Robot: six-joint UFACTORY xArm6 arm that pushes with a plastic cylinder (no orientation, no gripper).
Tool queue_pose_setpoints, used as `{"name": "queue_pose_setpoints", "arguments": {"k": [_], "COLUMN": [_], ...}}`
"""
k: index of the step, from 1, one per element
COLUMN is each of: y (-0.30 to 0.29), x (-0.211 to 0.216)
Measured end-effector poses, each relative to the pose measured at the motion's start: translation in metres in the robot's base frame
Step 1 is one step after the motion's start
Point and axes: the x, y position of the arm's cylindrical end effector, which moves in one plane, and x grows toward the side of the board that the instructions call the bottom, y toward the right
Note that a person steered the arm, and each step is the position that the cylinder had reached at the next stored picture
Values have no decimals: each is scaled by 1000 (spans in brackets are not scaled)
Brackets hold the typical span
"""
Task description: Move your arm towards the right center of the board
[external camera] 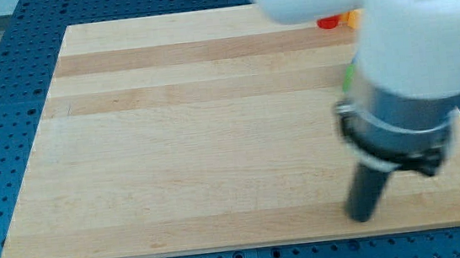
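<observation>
My tip (363,216) sits low on the board's (173,151) right side; no claw on this rod. Arm hides most blocks: red (327,23), orange (353,19), green (347,74) slivers show at its left edge

Arm (409,52): white upper housing with a grey collar and black clamp ring below it, blurred, occupying the view's right side and entering from the view's top. Dark straight rod hangs from the ring, roughly upright with a slight lean. My tip (362,217) rests on the wooden board (190,150) in its lower right area, close to the edge at the view's bottom and inward from the right edge. The board is a pale plank panel lying flat on a blue perforated surface
</observation>
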Motion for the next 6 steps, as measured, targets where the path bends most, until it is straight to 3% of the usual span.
{"name": "queue_pose_setpoints", "arguments": {"k": [1, 3, 6], "y": [59, 110, 126], "x": [-12, -82, -179]}}
